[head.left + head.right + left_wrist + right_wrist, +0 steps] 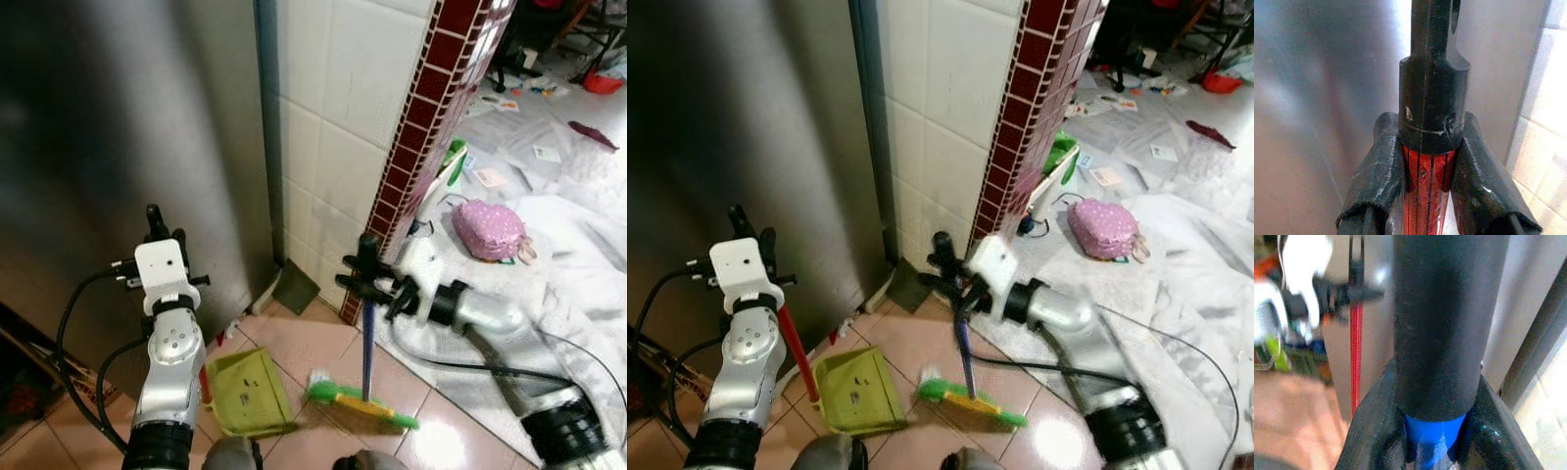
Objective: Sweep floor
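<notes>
Presently the right gripper [366, 284] clamps the broom [364, 392], the left gripper [1425, 171] the dustpan's [858, 394] red handle; a careless stroke could strike the tiled wall [343, 117].

Right pincer [942, 257] grips broom [966, 364]; left pincer [747, 231] grips dustpan [858, 391]

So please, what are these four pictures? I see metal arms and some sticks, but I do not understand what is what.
This is a humanoid robot sweeping. Two pictures come from its head, looking down; two from cameras on its wrists. The left gripper grips the red handle of a green dustpan resting on the tiled floor. The right gripper grips the blue handle of a green broom. The wrist pictures show each handle clamped between black jaws. A pink bag lies beyond on a white sheet.
</notes>
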Available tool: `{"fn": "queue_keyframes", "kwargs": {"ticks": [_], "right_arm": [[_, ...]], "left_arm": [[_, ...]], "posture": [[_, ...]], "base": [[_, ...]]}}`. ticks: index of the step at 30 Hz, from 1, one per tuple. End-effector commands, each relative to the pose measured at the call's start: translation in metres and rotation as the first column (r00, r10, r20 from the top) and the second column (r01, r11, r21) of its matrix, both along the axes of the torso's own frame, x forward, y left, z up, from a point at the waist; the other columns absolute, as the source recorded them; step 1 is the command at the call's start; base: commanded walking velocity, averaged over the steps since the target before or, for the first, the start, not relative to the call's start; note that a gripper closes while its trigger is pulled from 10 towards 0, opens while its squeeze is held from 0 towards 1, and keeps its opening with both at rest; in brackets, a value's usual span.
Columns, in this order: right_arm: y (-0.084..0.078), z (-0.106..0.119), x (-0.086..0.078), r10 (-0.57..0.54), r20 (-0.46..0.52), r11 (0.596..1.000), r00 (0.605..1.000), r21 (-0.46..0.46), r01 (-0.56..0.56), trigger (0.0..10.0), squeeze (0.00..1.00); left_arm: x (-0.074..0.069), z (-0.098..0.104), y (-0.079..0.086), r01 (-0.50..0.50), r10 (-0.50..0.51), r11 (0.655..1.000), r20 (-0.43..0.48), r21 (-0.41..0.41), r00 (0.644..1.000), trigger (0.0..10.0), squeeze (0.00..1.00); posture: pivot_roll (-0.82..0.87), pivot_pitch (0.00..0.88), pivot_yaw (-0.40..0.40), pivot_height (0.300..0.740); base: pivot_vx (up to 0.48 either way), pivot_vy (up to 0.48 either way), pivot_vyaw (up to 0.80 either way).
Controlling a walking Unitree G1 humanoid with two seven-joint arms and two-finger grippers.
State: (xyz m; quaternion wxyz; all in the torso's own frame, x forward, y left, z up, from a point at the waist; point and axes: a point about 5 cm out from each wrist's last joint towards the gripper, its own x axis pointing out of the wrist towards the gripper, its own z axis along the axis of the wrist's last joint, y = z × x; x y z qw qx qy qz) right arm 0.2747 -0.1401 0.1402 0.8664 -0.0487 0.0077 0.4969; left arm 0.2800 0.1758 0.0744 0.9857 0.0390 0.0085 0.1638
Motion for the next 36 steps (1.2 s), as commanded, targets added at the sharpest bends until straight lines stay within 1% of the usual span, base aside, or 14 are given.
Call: {"fn": "queue_keyframes", "kwargs": {"ticks": [1,4,5,11,13,14,16,20,23,26,28,29,32,36], "right_arm": [[-0.001,0.024,0.011,-0.044,0.044,0.995,0.998,0.088,0.040,10.0,0.00],[-0.002,0.038,0.024,-0.164,0.081,0.976,0.983,0.161,0.149,10.0,0.00],[-0.002,0.047,0.034,-0.272,0.094,0.943,0.958,0.223,0.246,10.0,0.00],[0.001,0.056,0.040,-0.375,0.134,0.908,0.917,0.250,0.335,10.0,0.00],[0.000,0.057,0.043,-0.435,0.195,0.893,0.879,0.221,0.392,10.0,0.00],[0.000,0.057,0.043,-0.435,0.195,0.893,0.879,0.221,0.392,10.0,0.00],[-0.002,0.056,0.044,-0.488,0.217,0.869,0.846,0.217,0.445,10.0,0.00],[-0.007,0.046,0.046,-0.553,0.304,0.830,0.775,0.118,0.546,10.0,0.00],[-0.013,0.030,0.048,-0.624,0.265,0.772,0.736,0.057,0.634,10.0,0.00],[-0.013,0.015,0.046,-0.662,0.222,0.737,0.715,0.020,0.676,10.0,0.00],[-0.010,0.004,0.044,-0.678,0.167,0.727,0.715,0.011,0.687,10.0,0.00],[-0.005,-0.010,0.042,-0.695,0.084,0.716,0.714,0.005,0.698,10.0,0.00],[-0.002,-0.019,0.041,-0.704,0.032,0.710,0.710,-0.006,0.704,10.0,0.00],[0.012,-0.031,0.041,-0.710,-0.137,0.692,0.691,0.052,0.721,10.0,0.00]], "left_arm": [[0.008,0.008,-0.012,0.067,-0.068,0.998,0.024,0.004,0.997,10.0,0.00],[0.009,0.006,-0.020,0.120,-0.120,0.993,-0.002,-0.010,0.993,10.0,0.00],[0.009,0.005,-0.026,0.183,-0.184,0.983,-0.013,-0.021,0.983,10.0,0.00],[0.007,0.001,-0.031,0.231,-0.231,0.973,-0.044,-0.012,0.972,10.0,0.00],[0.005,-0.004,-0.031,0.248,-0.249,0.968,-0.078,-0.031,0.965,10.0,0.00],[0.005,-0.004,-0.031,0.248,-0.249,0.968,-0.078,-0.031,0.965,10.0,0.00],[0.004,-0.008,-0.030,0.250,-0.253,0.967,-0.110,-0.043,0.961,10.0,0.00],[0.004,-0.007,-0.033,0.290,-0.294,0.956,-0.117,-0.053,0.949,10.0,0.00],[0.005,-0.007,-0.035,0.302,-0.304,0.953,-0.115,-0.035,0.946,10.0,0.00],[0.007,-0.006,-0.036,0.293,-0.294,0.956,-0.113,-0.025,0.949,10.0,0.00],[0.008,-0.006,-0.036,0.288,-0.289,0.957,-0.115,-0.019,0.951,10.0,0.00],[0.010,-0.006,-0.037,0.284,-0.284,0.959,-0.116,-0.014,0.952,10.0,0.00],[0.011,-0.006,-0.037,0.283,-0.283,0.959,-0.116,-0.015,0.952,10.0,0.00],[0.013,-0.006,-0.040,0.293,-0.292,0.956,-0.120,-0.009,0.949,10.0,0.00]], "posture": [[-0.02,0.012,-0.002,0.740],[-0.03,0.011,0.004,0.740],[-0.03,0.011,0.004,0.740],[-0.01,0.013,0.006,0.740],[-0.01,0.013,0.005,0.740],[-0.01,0.013,0.005,0.740],[-0.01,0.015,0.005,0.740],[-0.01,0.017,0.004,0.740],[-0.02,0.019,0.006,0.740],[-0.01,0.018,0.007,0.740],[-0.01,0.015,0.008,0.740],[-0.01,0.013,0.010,0.740],[-0.01,0.008,0.010,0.740],[-0.01,0.002,0.009,0.740]], "base": [[0.000,0.000,0.00],[0.000,0.000,0.00],[0.000,0.000,0.00],[0.000,0.000,0.00],[0.000,0.000,0.00],[0.000,0.000,0.00],[0.000,0.000,0.00],[0.000,0.000,0.00],[0.000,0.000,0.00],[0.000,0.000,0.00],[0.000,0.000,0.00],[0.000,0.000,0.00],[0.000,0.000,0.00],[0.000,0.000,0.00]]}}
